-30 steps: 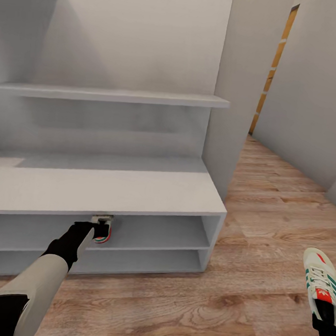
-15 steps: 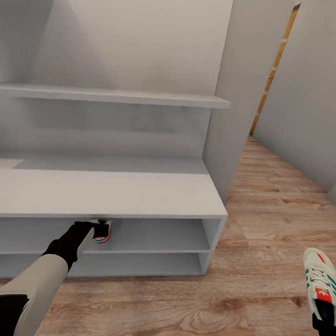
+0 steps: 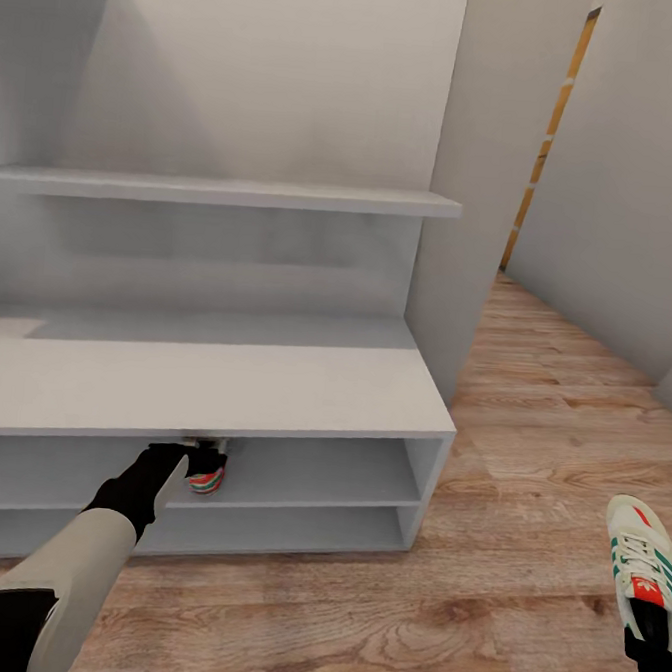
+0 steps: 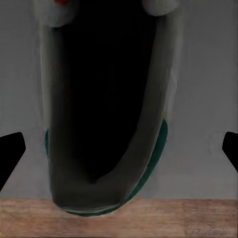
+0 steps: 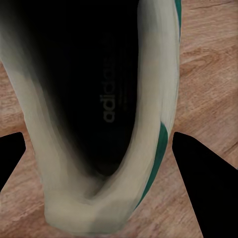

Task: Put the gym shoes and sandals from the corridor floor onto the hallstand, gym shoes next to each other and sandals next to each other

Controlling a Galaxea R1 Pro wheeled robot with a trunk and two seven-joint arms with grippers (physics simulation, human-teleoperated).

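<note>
One gym shoe (image 3: 206,481), cream with teal and red at the heel, sits on the upper of the two low shelves of the pale grey hallstand (image 3: 222,388), under the bench top. My left gripper (image 3: 201,459) is at its heel, open, fingertips (image 4: 11,148) wide of the shoe (image 4: 109,124). My right gripper (image 3: 648,631) is shut on the heel of the other gym shoe (image 3: 641,563), holding it over the corridor floor (image 3: 522,549) at the lower right; the shoe's opening (image 5: 99,99) lies between the fingers. The two sandals are out of view.
The hallstand's right side panel (image 3: 426,483) ends near the middle of the head view. A grey wall column (image 3: 473,235) rises behind it. The corridor runs back to the right toward a wooden door frame (image 3: 545,140).
The shoe at my left gripper has dropped slightly and sits lower on the shelf. Both arms have stayed almost still.
</note>
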